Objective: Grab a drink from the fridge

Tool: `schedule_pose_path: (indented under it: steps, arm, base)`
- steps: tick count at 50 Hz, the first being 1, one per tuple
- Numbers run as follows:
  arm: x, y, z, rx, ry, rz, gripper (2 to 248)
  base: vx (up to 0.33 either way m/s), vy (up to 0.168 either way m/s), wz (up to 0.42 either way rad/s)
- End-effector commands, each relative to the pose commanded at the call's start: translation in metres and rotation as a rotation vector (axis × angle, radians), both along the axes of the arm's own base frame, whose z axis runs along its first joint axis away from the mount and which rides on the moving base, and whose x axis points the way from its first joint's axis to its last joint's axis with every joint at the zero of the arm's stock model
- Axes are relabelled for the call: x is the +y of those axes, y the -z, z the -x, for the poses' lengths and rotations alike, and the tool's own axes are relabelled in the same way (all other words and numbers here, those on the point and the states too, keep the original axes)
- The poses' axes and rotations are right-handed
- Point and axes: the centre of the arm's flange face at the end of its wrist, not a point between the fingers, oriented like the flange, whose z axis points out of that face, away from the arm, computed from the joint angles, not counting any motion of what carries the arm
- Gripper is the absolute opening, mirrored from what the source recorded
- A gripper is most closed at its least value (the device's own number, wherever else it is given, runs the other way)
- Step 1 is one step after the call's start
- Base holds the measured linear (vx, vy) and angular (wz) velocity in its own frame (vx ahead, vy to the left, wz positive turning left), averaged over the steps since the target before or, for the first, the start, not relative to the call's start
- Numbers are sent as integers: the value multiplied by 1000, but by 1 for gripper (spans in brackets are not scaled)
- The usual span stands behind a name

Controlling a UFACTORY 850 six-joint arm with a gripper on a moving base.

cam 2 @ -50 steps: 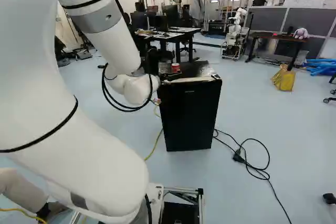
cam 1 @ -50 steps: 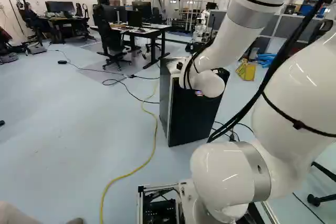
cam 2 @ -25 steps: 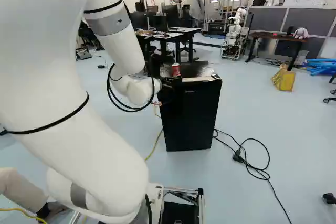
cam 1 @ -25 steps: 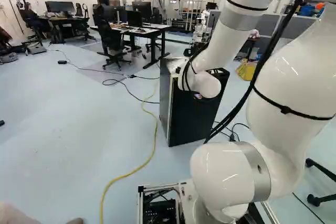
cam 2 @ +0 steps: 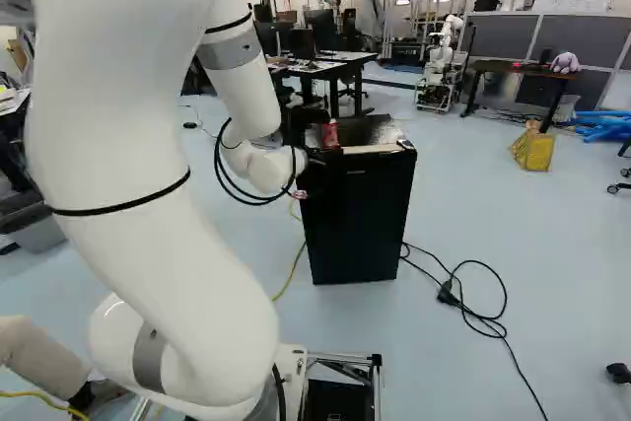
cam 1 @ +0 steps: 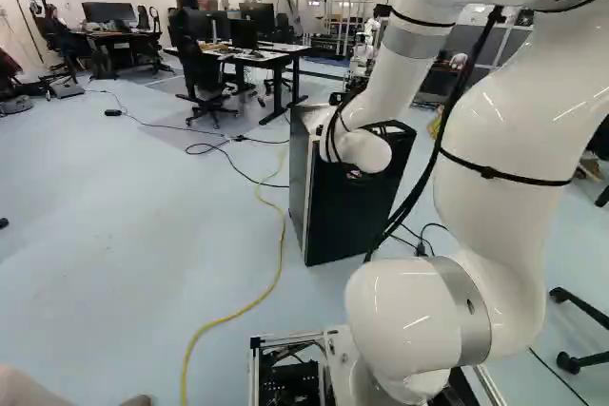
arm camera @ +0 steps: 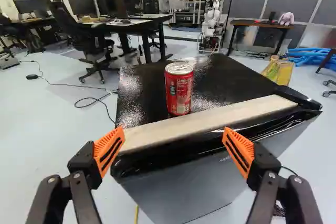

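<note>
Gripper (cam 2: 317, 157): black; jaws stood spread wide, pinching nothing. Pads (arm camera: 109, 150) were orange, slotted, tapering.

Drink can (arm camera: 179, 88): a red metal cylinder with a silvery lid; it stood upright at twelve o'clock, ahead of the gap between the fingertips, touching neither. Its label carried pale lettering.

Fridge (arm camera: 184, 187): boxy, black, its glossy top mottled pale; a flat beige strip (arm camera: 210, 121) ran at the can's six o'clock.

Office chair (arm camera: 79, 30): black, at eleven o'clock.

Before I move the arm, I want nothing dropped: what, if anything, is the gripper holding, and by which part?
Nothing is held: the gripper is open, and the red drink can stands ahead of it, on top of the black mini fridge.
</note>
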Motion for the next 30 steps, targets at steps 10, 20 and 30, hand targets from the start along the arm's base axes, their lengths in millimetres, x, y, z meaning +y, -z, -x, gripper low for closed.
schedule_pose_path:
  steps: [10, 20, 30]
  arm:
    - [-1, 1, -10, -3, 2, 0, 247]
    - [-4, 1, -20, -6, 5, 0, 247]
    - [-7, 2, -28, -9, 11, 1, 247]
  base:
    - [0, 0, 0]
    - [0, 0, 0]
    - [0, 0, 0]
